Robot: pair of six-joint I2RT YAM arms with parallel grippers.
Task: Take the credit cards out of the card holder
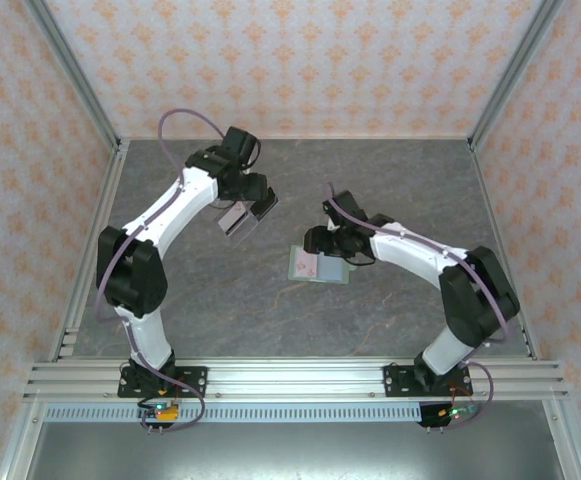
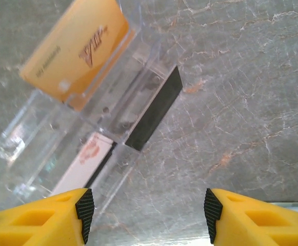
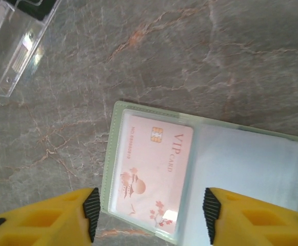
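Observation:
The sage-green card holder (image 3: 251, 164) lies open like a book on the marble table, near the middle in the top view (image 1: 332, 272). A pink VIP credit card (image 3: 151, 174) sits inside its left clear sleeve. My right gripper (image 3: 151, 215) hovers just over that sleeve, open, its yellow fingers either side of the card and nothing pinched. My left gripper (image 2: 149, 215) is open and empty above bare table, next to a clear plastic tray (image 2: 138, 61). An orange card (image 2: 74, 48), a black card (image 2: 154, 110) and a pale card (image 2: 84, 164) stand in that tray.
The clear tray (image 1: 238, 220) sits left of the card holder under the left wrist, and its corner (image 3: 13, 56) lies up and left in the right wrist view. Metal frame rails and patterned walls bound the table (image 1: 300, 170). Bare marble lies behind and in front of both grippers.

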